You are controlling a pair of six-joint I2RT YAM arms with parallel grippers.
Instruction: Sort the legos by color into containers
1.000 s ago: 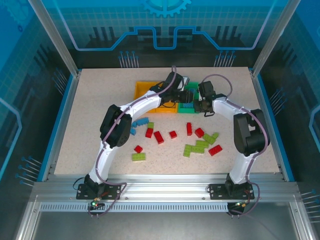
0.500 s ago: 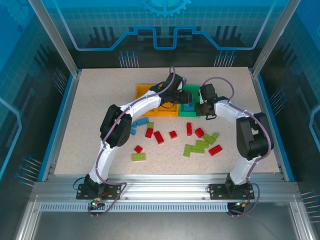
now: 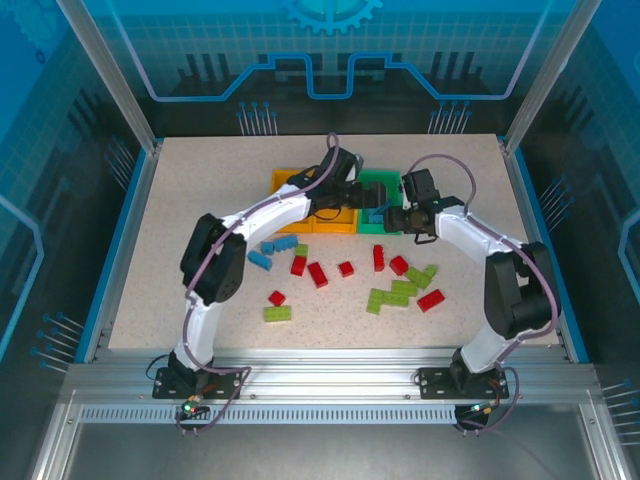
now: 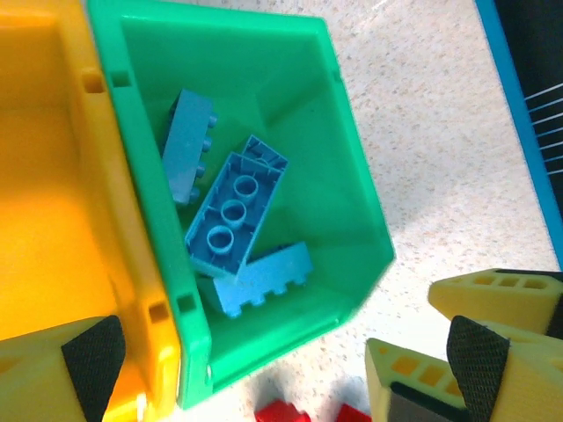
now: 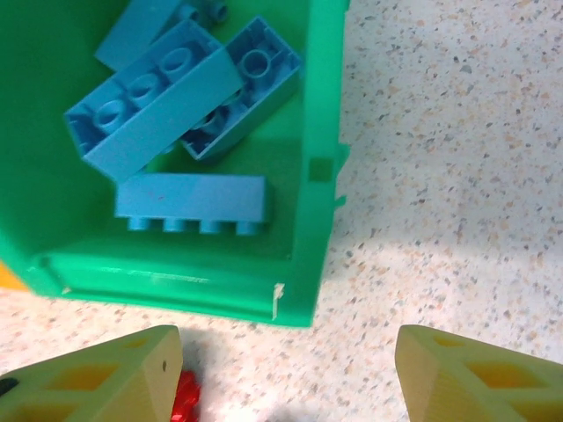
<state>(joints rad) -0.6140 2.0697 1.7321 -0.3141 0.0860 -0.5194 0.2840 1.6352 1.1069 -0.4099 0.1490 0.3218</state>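
Swung outward since a second ago: both elbows, the left arm's to the left and the right arm's to the right, baring more of the green bin (image 3: 376,180). From above: left gripper (image 3: 368,197) over that bin's left rim, right gripper (image 3: 392,216) at its near right corner.

Left wrist view: jaws spread wide, one padded finger (image 4: 92,352) in front of the middle orange-yellow bin (image 4: 53,193), the other off the green bin's near corner. Nothing between them.

Right wrist view: jaws parted, fingertips (image 5: 479,374) well apart over bare table just beside the green bin's near wall. Nothing gripped.

Inside the green bin: several light blue bricks (image 4: 233,215), overlapping, at least one hollow side up.

Left orange-yellow bin (image 3: 286,182): just beside the middle one.

Loose on the table (image 3: 180,200), nearer the arm bases and apart from the bins: scattered blue bricks (image 3: 275,245), red bricks (image 3: 318,274) and lime green bricks (image 3: 392,293).
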